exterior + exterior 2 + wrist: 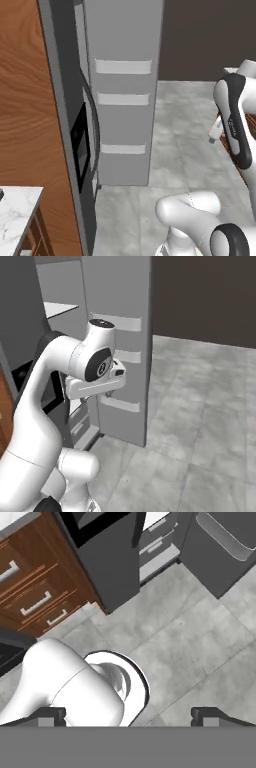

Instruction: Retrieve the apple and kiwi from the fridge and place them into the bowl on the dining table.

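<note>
Hand (129, 713) wide open, empty, aimed down at the grey tiled floor (200, 647), fingertips (50, 714) far apart at the bottom of the hand view. Fridge (75, 130) standing with one door (124, 100) swung open, three white door bins (123, 66) facing out; black dispenser panel (80, 142) and long dark handle (94, 125) on the near door. White shelf (60, 308) inside the fridge in the right base view. Wooden drawers (35, 597) with pale handles beside the fridge base. Corner of a marble countertop (15, 210) at lower left. Apple, kiwi and bowl: cannot tell where.
</note>
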You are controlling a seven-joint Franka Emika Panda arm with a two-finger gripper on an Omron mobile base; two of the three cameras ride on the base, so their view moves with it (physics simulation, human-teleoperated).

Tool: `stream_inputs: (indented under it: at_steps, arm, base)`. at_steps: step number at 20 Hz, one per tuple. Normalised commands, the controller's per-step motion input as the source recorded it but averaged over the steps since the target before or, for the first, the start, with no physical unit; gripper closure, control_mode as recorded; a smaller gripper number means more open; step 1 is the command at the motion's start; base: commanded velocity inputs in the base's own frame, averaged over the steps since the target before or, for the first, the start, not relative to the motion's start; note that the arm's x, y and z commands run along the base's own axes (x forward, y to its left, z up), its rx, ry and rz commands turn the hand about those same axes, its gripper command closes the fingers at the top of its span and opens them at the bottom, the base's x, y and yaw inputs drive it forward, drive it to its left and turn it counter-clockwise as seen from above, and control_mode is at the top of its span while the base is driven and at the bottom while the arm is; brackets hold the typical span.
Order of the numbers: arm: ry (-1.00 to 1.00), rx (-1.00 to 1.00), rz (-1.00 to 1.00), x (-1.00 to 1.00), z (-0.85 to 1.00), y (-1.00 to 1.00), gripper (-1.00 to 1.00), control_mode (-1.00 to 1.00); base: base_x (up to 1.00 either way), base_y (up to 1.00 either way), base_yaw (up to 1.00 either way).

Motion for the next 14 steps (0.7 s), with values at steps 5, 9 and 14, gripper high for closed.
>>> stream_inputs:
  at_steps: [5, 9, 14]
  arm:
    - [0.0, 0.0, 0.0, 0.0, 0.0, 0.0, -1.0, 1.0]
    - [0.0, 0.0, 0.0, 0.0, 0.0, 0.0, -1.0, 1.0]
    - [0.0, 0.0, 0.0, 0.0, 0.0, 0.0, -1.0, 1.0]
  base:
    - [0.71, 0.12, 0.45]
    - [0.27, -0.02, 0.48]
    - [0.06, -0.11, 0.5]
